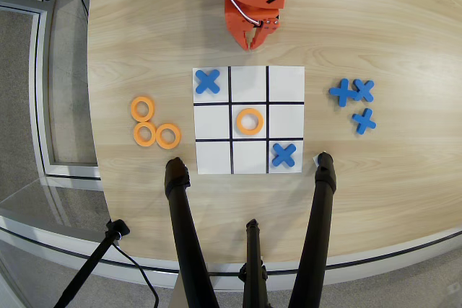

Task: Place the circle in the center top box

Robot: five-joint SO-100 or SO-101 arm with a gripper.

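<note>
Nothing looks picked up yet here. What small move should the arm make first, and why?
Probably swing toward the three orange rings left of the grid in the overhead view and lower over the nearest one. The gripper sits near the base and looks empty, and the middle cell of the row farthest from the base is blank.

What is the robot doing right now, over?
Gripper empty, jaws look closed, parked just short of the grid. Three spare orange rings left of the grid, untouched. Bottom middle cell, farthest from the base, blank. Nothing blocking.

bright, even light; sharp focus; edges bowed by fisheye.
</note>
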